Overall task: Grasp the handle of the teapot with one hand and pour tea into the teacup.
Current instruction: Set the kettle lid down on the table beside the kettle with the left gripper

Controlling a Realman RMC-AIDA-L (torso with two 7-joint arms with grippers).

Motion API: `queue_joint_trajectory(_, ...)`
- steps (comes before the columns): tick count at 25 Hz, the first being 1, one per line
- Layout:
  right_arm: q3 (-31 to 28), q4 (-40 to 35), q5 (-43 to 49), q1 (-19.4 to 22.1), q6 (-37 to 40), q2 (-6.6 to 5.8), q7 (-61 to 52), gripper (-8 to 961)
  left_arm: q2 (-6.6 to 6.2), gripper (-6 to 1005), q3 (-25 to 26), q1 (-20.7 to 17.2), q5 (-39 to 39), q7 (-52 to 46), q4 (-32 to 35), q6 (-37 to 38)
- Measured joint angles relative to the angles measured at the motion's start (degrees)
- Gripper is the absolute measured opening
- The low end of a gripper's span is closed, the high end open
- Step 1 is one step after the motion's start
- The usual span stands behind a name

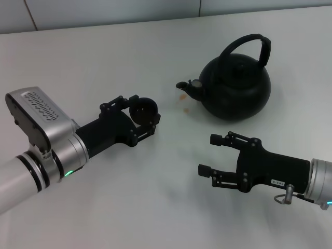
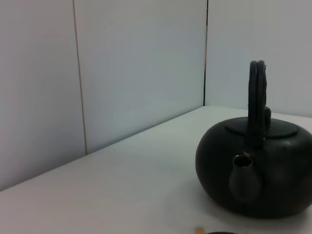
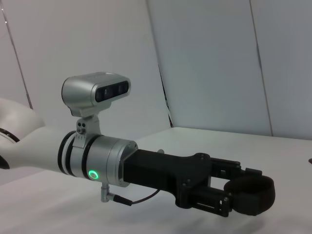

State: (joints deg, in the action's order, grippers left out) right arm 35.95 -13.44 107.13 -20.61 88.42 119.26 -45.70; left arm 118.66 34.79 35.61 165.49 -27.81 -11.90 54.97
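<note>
i see my left hand point(image 1: 147, 115) pinching the teacup point(image 1: 143, 109) between its fingers, held left of the teapot point(image 1: 236, 88) and apart from its spout point(image 1: 185, 87). the teapot stands upright on the white desk point(image 1: 155, 197), its handle point(image 1: 258, 45) arching over the lid, untouched. my right hand point(image 1: 212, 154) is spread wide with nothing in it, near the teapot's front.

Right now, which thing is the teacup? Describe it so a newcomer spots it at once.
Start at the big black teapot on the white table, then look toward the robot's left, past the spout. The teacup sits inside the left claw, clamped there: tiny, round, black, with no handle.
</note>
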Motion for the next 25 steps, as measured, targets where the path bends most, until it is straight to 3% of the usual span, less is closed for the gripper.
queue_joint_trajectory(25,0.08,-0.01,0.04,0.02,0.00,0.00,0.00,832,0.43,698,-0.54,-0.15,0.00,2.21,-2.27,-6.61)
